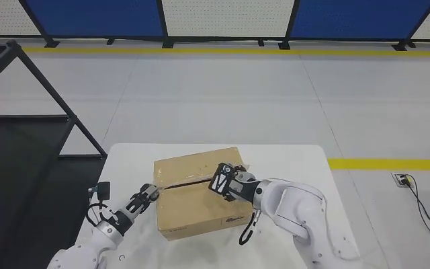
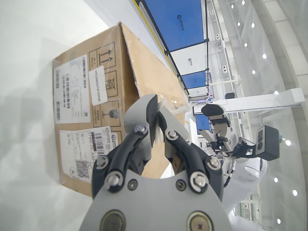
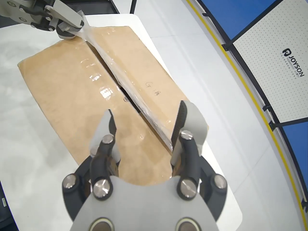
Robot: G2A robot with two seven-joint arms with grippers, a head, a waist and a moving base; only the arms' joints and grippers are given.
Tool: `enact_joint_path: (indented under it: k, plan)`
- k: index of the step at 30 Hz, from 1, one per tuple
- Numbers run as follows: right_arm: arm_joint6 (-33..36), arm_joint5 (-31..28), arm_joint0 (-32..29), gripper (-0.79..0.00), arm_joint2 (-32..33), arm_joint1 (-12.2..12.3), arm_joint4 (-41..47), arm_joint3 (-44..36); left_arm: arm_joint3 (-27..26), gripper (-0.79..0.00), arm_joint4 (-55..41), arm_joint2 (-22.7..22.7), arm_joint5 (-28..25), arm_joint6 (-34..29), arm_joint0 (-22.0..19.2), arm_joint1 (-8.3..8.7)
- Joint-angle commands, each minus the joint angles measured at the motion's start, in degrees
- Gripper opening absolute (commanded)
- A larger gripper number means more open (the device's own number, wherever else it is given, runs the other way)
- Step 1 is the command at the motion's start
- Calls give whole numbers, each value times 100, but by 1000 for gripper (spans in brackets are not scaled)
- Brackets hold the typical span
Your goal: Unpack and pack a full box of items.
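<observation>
A brown cardboard box (image 1: pixel 195 202) sits in the middle of the white table (image 1: pixel 295 158), its top flaps closed along a centre seam. A strip of clear tape (image 3: pixel 115 70) is lifted off that seam and stretches from my left gripper (image 3: pixel 69 28) to the box's other end. The left gripper (image 2: pixel 157 115) is at the box's left edge (image 1: pixel 145 197), shut on the tape's end (image 2: pixel 158 131). My right gripper (image 3: pixel 146 123) hovers open over the right end of the box top (image 1: pixel 225 181), its fingers either side of the seam. Printed labels (image 2: pixel 72 92) cover the box's side.
A black metal frame (image 1: pixel 40 101) stands off the table's left side. Bare table surface lies right of and in front of the box. The floor beyond carries a yellow line (image 1: pixel 215 49) and blue partition panels (image 1: pixel 94 17).
</observation>
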Motion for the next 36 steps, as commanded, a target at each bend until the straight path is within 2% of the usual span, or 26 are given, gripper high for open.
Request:
enact_joint_path:
  k: [1, 4, 9, 21, 36]
  plan:
    - [-78, 298, 44, -773, -43, -26, 28, 81, -7, -785, -18, -3, -25, 16, 2, -3]
    - [-165, 628, 104, -785, -49, -53, 86, 175, -46, -785, -58, -37, -153, 69, 41, -7]
    - [-145, 833, 174, -785, -51, -71, 138, 275, -81, -785, -125, -91, -309, 121, 94, -12]
    - [108, 870, 261, -785, -121, -84, 188, 559, 54, -785, -31, -13, -159, -39, 27, -15]
    - [-261, 957, 106, -785, -11, -56, 114, 338, 14, -785, -35, -33, -395, -222, 75, -9]
